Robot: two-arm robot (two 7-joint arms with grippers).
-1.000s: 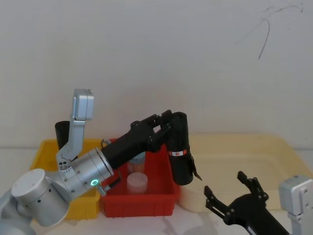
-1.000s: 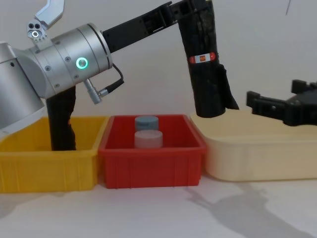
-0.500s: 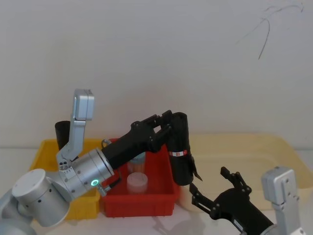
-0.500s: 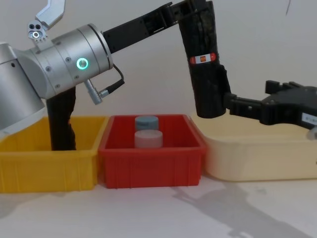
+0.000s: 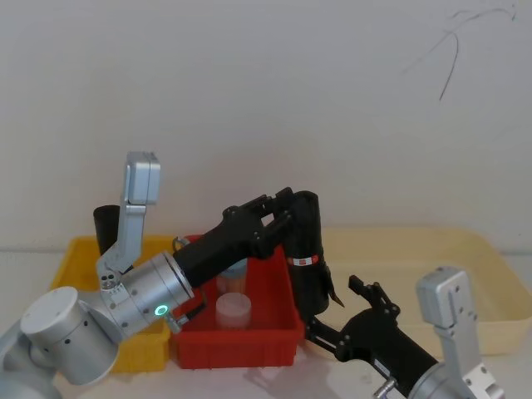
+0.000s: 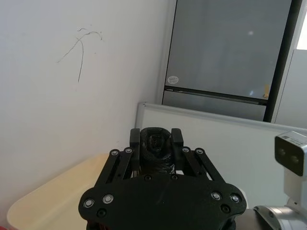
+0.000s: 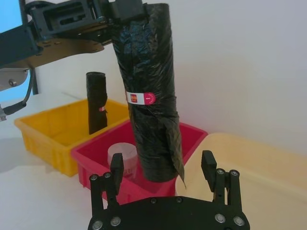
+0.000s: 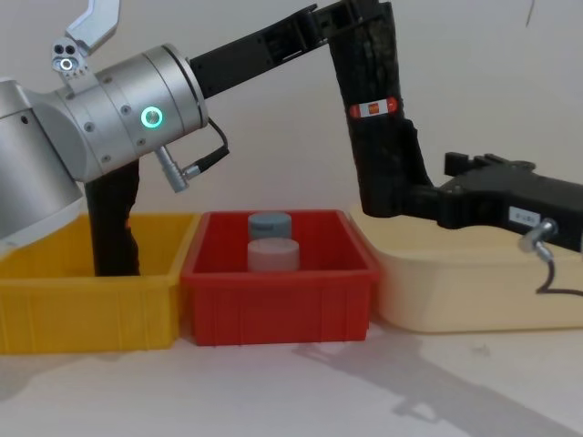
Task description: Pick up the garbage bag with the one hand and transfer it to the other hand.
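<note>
The garbage bag (image 5: 306, 249) (image 8: 378, 118) (image 7: 148, 96) is a black roll with a red-and-white band, hanging upright over the edge between the red bin and the cream tray. My left gripper (image 5: 287, 218) (image 8: 351, 18) (image 6: 154, 143) is shut on its top end. My right gripper (image 5: 332, 307) (image 8: 428, 187) (image 7: 162, 160) reaches in from the right, open. Its fingers (image 7: 116, 163) stand on either side of the roll's lower end, with a gap to the plastic on each side.
A red bin (image 5: 278, 345) (image 8: 273, 309) below the roll holds two lidded jars (image 8: 271, 246). A yellow bin (image 5: 75, 249) (image 8: 82, 309) to the left holds a second black roll (image 5: 104, 224) (image 8: 114, 228). The cream tray (image 5: 432, 258) (image 8: 474, 291) lies to the right.
My right gripper has moved left from over the cream tray until its open fingers straddle the roll's lower end. The left gripper and the roll have stayed put.
</note>
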